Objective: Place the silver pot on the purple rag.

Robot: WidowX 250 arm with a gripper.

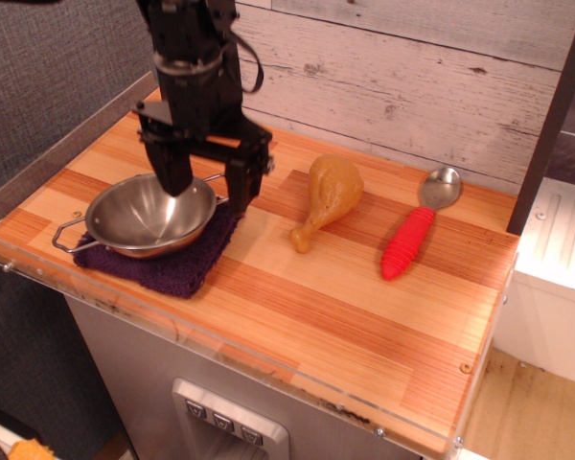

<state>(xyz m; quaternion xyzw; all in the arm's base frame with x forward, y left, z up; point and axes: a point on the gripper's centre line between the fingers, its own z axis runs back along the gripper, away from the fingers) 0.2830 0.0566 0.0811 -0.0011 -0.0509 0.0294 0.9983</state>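
The silver pot (pixel 146 216) sits upright and level on the purple rag (pixel 170 272) at the front left of the wooden counter. Its wire loop handle sticks out to the left, past the rag. The rag shows only as a dark fringe in front of and to the right of the pot. My gripper (pixel 208 188) hangs just above the pot's back right rim. It is open: one finger (pixel 176 175) stands over the bowl and the other outside the rim. It holds nothing.
A tan toy chicken drumstick (pixel 327 196) lies mid-counter, right of the rag. A silver spoon with a red ribbed handle (pixel 409 241) lies further right. The counter (pixel 364 316) has a clear plastic front lip, a raised left edge and a plank wall behind.
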